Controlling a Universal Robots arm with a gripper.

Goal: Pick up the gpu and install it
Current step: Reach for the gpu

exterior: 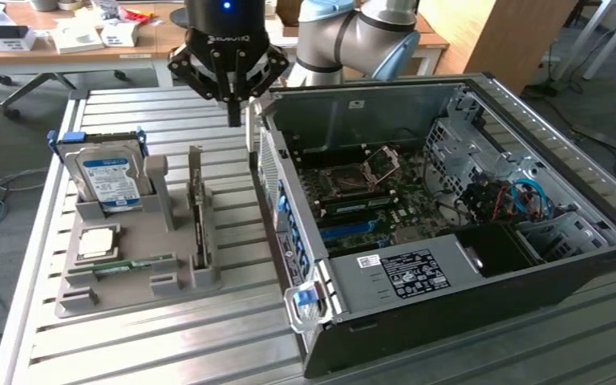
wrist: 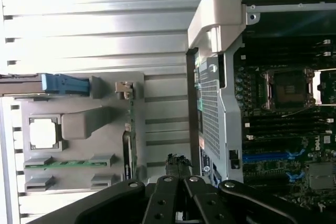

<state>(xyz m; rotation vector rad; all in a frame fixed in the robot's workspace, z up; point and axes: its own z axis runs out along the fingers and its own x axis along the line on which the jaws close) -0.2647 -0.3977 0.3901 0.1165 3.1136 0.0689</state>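
The gpu (exterior: 196, 210) is stood on edge in a slot of the grey holder (exterior: 110, 295), so that its upper edge is offered for grasping. The gripper (exterior: 233, 119) is held above the tabletop (exterior: 180, 345), between holder and case (exterior: 480, 297), with its jaws closed on nothing. From the wrist view the gpu (wrist: 129, 140) is seen from above as a narrow strip near the gripper (wrist: 178, 167). Its standing height is given by the exterior view.

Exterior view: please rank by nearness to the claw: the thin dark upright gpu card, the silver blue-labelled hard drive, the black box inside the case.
1. gpu card: in the grey holder, closest to the claw.
2. Hard drive: toward the exterior view's left.
3. Black box: inside the case.
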